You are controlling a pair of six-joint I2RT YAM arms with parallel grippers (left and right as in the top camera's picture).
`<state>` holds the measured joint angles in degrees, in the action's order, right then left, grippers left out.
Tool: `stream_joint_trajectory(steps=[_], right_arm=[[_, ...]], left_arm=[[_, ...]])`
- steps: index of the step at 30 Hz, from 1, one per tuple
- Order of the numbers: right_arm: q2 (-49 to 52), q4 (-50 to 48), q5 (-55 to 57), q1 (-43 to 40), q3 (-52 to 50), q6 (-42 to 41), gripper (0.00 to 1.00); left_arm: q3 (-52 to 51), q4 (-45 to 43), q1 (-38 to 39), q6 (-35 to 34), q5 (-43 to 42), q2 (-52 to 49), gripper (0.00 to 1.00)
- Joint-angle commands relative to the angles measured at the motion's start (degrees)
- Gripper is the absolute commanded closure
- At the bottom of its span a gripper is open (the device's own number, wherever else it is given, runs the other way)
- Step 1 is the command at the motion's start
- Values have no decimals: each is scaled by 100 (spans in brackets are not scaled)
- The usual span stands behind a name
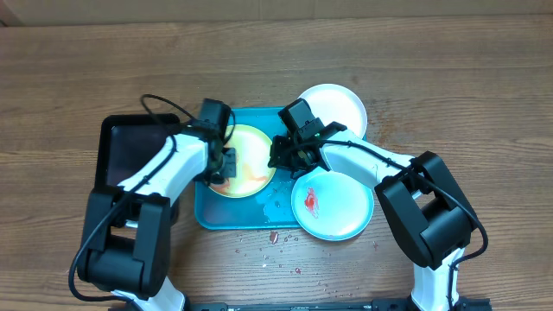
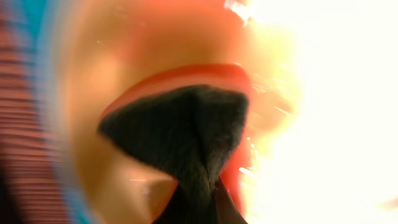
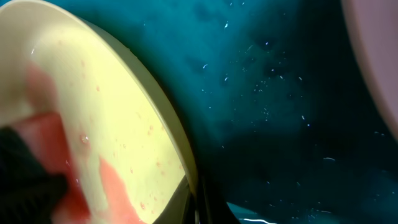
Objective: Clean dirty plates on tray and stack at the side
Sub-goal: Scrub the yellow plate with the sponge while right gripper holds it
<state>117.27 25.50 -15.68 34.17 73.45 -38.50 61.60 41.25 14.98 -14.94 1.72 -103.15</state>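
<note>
**Wiping the first plate, two more to do**

Overhead: the round shallow yellow-green-rimmed plate [image 1: 251,142] lies in the turquoise-blue rectangular plastic tray [image 1: 259,216]. The left gripper [image 1: 223,164] is down on the plate's left side and the right gripper [image 1: 283,157] is at its right rim. A white round plate smeared with red sauce [image 1: 341,212] overlaps the tray's right edge. A clean-looking white round plate [image 1: 337,104] sits at the tray's far right corner. A narrow black tray [image 1: 130,147] lies just left of the blue one. Red specks [image 1: 270,238] dot the wooden table [image 1: 432,69].

Left wrist: the view is very blurred. A dark fuzzy wiping cloth [image 2: 180,130] is pressed to the plate's surface, with red sauce [image 2: 205,73] banked along its edge. The cloth narrows toward the fingertips, so the closed jaws appear to be pinching it.

Right wrist: the plate's rim [image 3: 180,155] runs straight into the closed fingertips of the right gripper [image 3: 200,208], which seem to pinch it and hold it steady. Sauce [image 3: 50,130] and the cloth [image 3: 22,168] show on the far side. Wet tray floor [image 3: 267,112] lies beyond. A pale plate edge [image 3: 379,56] crosses the corner, but I cannot tell which plate it is.

The step in hand looks like scrubbing the first plate, early in the task. The next move probably calls for sweeping the cloth across the remaining smear while the rim grip holds. After that the plate has to be lifted out and set at the side.
</note>
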Motion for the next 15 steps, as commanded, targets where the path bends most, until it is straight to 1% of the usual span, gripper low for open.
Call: stream_joint_trajectory(steps=[1, 5, 9, 15], right_arm=[[151, 76, 271, -44, -85, -33, 96], [151, 85, 269, -44, -85, -33, 96], [151, 111, 269, -44, -85, -33, 96], [151, 120, 269, -44, -85, -33, 96]], left_arm=[[-42, 68, 455, 584, -898, -87, 96], [-39, -380, 721, 485, -859, -190, 96], [-39, -1043, 647, 142, -837, -385, 96], [-37, -1740, 293, -304, 214, -916, 96]])
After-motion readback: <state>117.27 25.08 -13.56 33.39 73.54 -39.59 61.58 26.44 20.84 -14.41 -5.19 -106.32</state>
